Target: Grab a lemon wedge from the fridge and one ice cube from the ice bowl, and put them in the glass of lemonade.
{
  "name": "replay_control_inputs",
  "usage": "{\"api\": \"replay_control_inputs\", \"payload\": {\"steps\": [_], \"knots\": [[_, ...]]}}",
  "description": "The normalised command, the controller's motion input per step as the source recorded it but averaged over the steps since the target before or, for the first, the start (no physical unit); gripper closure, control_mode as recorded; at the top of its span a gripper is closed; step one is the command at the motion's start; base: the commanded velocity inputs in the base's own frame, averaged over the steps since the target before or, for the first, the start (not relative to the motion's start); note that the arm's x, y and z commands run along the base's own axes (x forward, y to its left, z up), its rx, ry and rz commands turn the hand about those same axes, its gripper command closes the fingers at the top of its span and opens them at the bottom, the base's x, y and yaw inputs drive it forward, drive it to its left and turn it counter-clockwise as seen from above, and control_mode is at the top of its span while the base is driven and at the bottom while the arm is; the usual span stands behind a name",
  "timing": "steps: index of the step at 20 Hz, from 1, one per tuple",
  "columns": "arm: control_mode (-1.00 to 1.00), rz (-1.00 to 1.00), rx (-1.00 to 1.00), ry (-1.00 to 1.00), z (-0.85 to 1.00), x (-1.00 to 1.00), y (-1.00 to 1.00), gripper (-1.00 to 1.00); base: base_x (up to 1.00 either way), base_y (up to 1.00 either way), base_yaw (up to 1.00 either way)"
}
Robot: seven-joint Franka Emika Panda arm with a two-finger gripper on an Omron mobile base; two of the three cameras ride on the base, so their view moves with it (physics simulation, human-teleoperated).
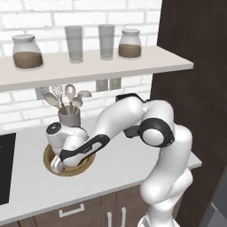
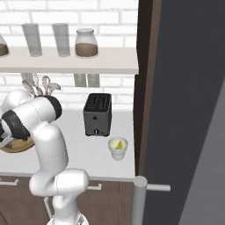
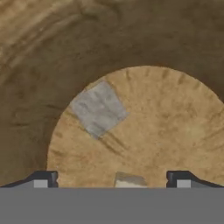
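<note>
The ice bowl (image 1: 52, 167) is sitting on the counter (image 1: 119, 164) toward its left part, just in front of the utensil cup (image 1: 69, 118); the gripper (image 1: 56, 164) is reaching down inside it, its hand hiding most of the bowl's hollow in the left base view. The hand view is showing what the base views are not: a grey, squarish ice cube (image 3: 99, 108) lying on the pale round wooden floor of the bowl, the darker grained wall curving around it, and a second pale piece (image 3: 130, 180) partly cut off at the bottom edge between the fingertips (image 3: 42, 179); the fingers are standing wide apart, holding nothing. The right base view is giving the counter's right end: the glass (image 2: 117, 148) is standing near the front right corner, a yellow-green wedge (image 2: 116, 144) showing in its liquid; the black toaster (image 2: 97, 114) is standing behind it, toward the wall; open counter is lying between the glass and the bowl. The grey fridge (image 2: 189, 110) is rising just right of the counter.
</note>
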Motion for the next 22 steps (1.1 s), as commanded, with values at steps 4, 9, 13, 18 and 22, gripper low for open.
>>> {"api": "replay_control_inputs", "payload": {"steps": [4,9,13,18,22], "knots": [[-1.00,-0.02,0.00,-0.01,0.00,-0.02,-0.08,-1.00,0.00,0.00,0.00],[-1.00,-0.02,0.03,0.00,-0.06,0.09,-0.12,-1.00,0.00,0.00,0.00],[-1.00,0.00,0.00,0.00,0.00,0.27,-0.10,-1.00,0.00,0.00,0.00],[-1.00,0.00,0.01,0.00,0.00,0.29,-0.11,-1.00,0.00,0.00,0.00],[-1.00,0.00,0.05,0.00,0.00,0.23,-0.28,-1.00,0.00,0.00,0.00]]}}
